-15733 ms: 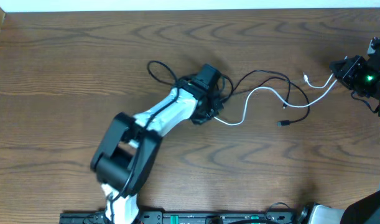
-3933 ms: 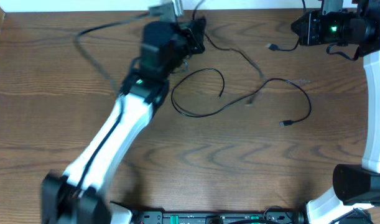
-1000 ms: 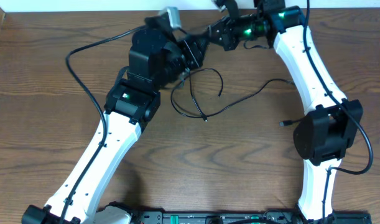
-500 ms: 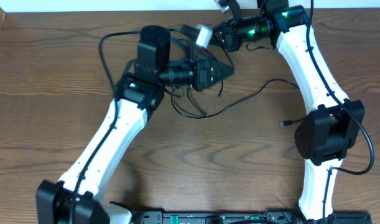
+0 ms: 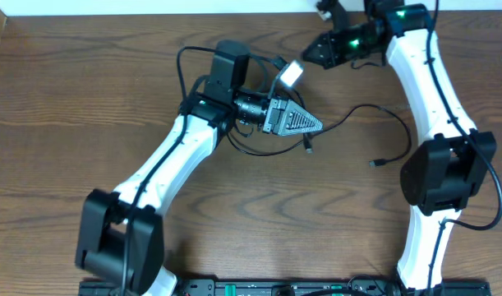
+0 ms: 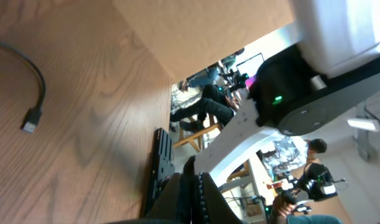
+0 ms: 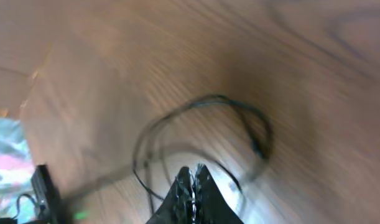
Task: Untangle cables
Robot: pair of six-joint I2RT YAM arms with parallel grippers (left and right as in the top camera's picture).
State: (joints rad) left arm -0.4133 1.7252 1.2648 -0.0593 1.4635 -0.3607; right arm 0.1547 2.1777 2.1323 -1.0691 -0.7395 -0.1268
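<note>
Revealing what overhead hides, wrist views show left gripper [image 6: 190, 179] and right gripper [image 7: 191, 171] closed.

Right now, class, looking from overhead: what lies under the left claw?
A black cable loops across the wooden table beneath the shut left claw, a small plug showing beside its tip. Where the cable runs under the claw is covered.

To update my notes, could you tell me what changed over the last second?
The left pincer, shut, swung from the far edge rightward and nearer, over the black cable. The right pincer, also shut, drew back slightly rightward. The cable's plug end stayed put.
</note>
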